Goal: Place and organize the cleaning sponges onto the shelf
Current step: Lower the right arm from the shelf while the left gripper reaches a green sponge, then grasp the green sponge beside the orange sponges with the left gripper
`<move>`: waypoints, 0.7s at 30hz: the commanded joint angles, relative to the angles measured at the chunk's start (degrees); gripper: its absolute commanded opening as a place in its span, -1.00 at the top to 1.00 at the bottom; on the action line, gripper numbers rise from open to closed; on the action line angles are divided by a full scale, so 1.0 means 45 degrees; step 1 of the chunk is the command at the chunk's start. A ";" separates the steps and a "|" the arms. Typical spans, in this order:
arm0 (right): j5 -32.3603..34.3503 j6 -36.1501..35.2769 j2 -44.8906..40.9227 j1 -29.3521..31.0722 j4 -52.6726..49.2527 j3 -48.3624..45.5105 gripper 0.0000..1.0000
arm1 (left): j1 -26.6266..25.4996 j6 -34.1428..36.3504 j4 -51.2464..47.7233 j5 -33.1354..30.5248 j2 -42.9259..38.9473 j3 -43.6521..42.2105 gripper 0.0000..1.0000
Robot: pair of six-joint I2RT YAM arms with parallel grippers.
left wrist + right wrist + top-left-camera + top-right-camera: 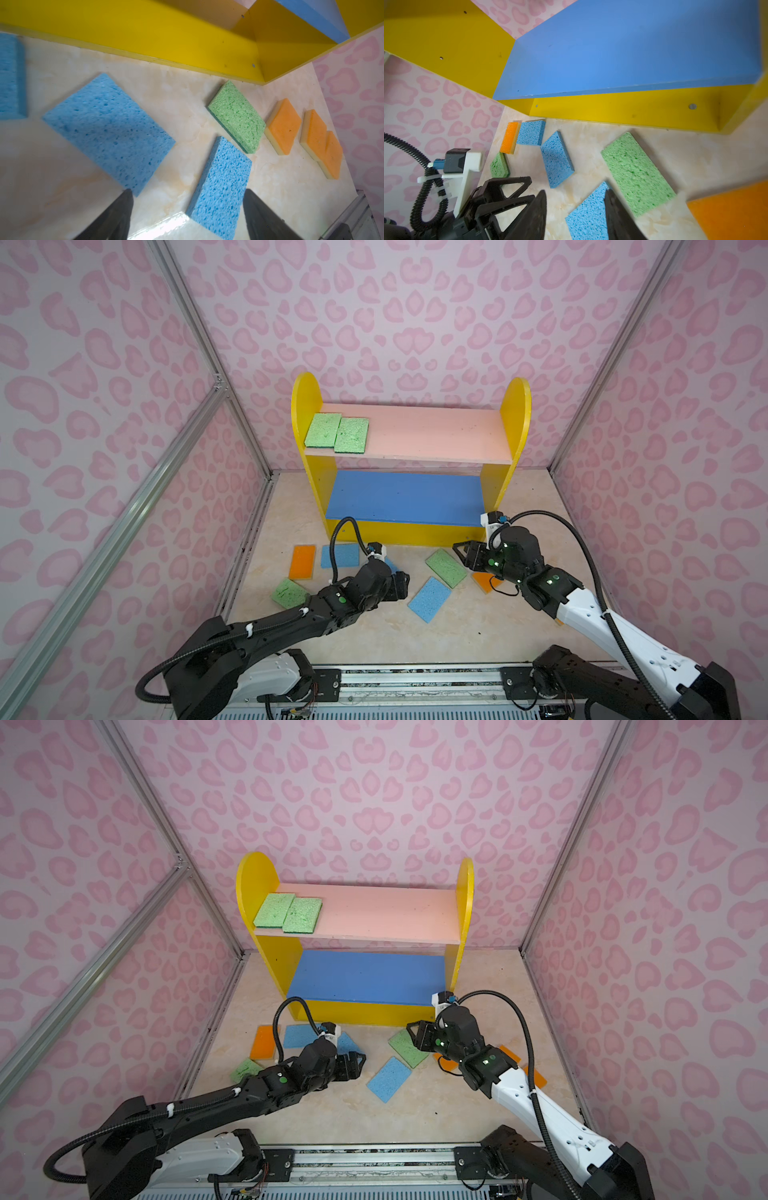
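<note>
Left wrist view: a blue sponge lies before the open left hand.

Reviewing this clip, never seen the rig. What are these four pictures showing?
Two robot arms, each ending in a two-finger gripper, face a small shelf. Two pictures come from one overhead stereo camera, so they nearly match; the other two come from a camera on each wrist, looking past the fingers. Two green sponges lie on the pink board; nothing shows on the blue board. Nine more lie on the floor: three blue sponges, two more green, four orange sponges. The left gripper and right gripper are both open and hold nothing.
</note>
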 commanded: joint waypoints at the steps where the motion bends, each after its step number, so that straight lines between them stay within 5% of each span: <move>1: -0.1035 0.0362 -0.0667 -0.1114 0.0429 -0.0730 0.08 | -0.0253 -0.0214 0.1382 -0.0010 0.1479 0.0979 -0.56; 10: -0.3044 0.0317 -0.1624 -0.4541 0.0410 -0.2541 0.03 | -0.0912 -0.0819 0.1573 -0.0704 0.4604 0.3171 -0.36; 21: -0.4051 -0.0036 -0.1353 -0.5840 0.0599 -0.2771 0.02 | -0.1196 -0.2165 0.1808 -0.1507 0.6598 0.4281 -0.29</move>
